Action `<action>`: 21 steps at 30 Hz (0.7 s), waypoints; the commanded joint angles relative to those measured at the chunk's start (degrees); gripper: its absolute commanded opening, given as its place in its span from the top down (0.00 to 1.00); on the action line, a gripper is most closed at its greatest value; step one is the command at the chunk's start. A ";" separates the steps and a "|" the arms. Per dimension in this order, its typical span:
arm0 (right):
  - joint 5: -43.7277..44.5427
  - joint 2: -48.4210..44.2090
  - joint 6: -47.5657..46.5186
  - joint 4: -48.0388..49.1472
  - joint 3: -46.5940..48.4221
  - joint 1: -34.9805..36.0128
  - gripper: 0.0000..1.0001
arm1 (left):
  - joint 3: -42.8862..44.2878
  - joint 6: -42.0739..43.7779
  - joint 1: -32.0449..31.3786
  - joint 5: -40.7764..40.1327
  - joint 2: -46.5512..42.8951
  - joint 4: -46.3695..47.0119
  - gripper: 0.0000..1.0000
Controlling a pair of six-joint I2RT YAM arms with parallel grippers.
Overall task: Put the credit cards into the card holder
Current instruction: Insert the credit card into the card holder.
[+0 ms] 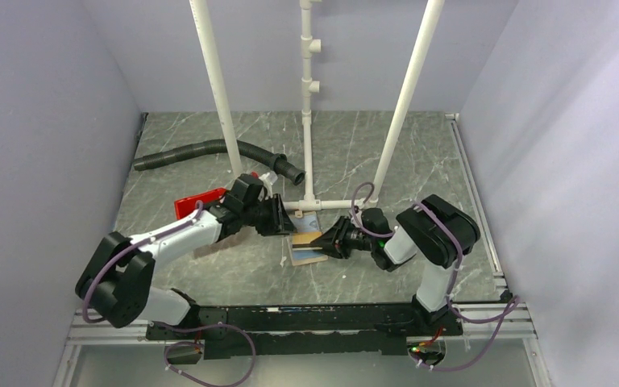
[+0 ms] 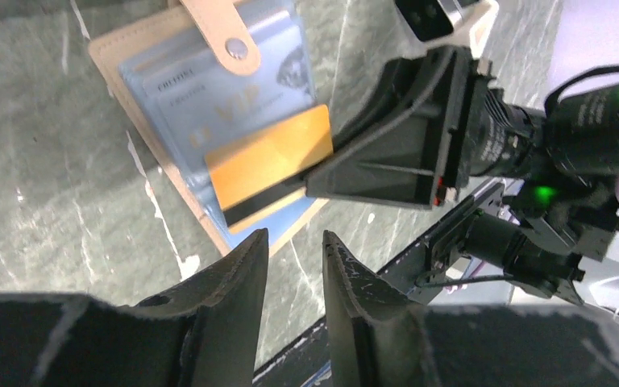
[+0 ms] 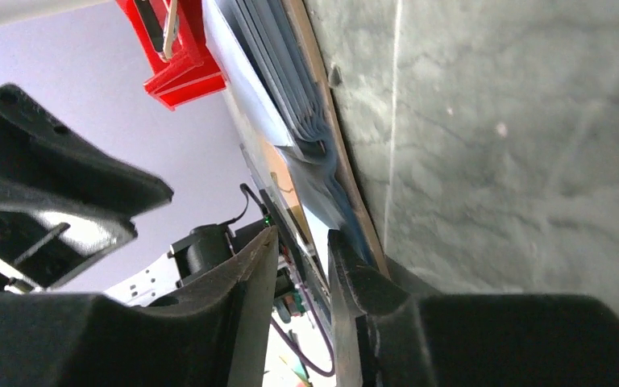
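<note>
The card holder (image 1: 307,256) lies open on the table, tan outside and pale blue inside, its snap tab (image 2: 227,38) folded over the top. It also shows in the left wrist view (image 2: 201,105) and edge-on in the right wrist view (image 3: 322,89). My right gripper (image 1: 323,241) is part open at the right edge of a gold credit card with a black stripe (image 2: 267,164), which sits tilted over the holder's lower half; its fingers (image 2: 387,153) reach in from the right. My left gripper (image 1: 288,222) hovers just beside the holder, open by a narrow gap and empty (image 2: 294,235).
A red plastic bin (image 1: 197,201) sits left of the left gripper and shows in the right wrist view (image 3: 177,56). A black corrugated hose (image 1: 209,151) lies at the back left. A white pipe frame (image 1: 310,201) stands just behind the holder.
</note>
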 commanded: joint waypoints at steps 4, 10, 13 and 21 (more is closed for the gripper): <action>1.60 -4.96 -1.12 -3.32 -3.18 -2.51 0.66 | 2.94 -0.63 0.79 2.62 6.98 5.93 0.64; 1.38 -4.52 -0.78 -3.08 -2.52 -2.94 0.66 | 3.32 -0.99 0.84 3.03 8.22 6.95 0.65; 0.37 -2.51 0.45 -0.34 -2.47 -2.94 0.72 | 3.99 -0.29 0.80 2.54 8.33 6.37 0.65; -0.62 1.23 3.47 1.94 -1.80 -2.86 0.88 | 7.50 2.71 0.97 -2.77 9.99 2.73 0.62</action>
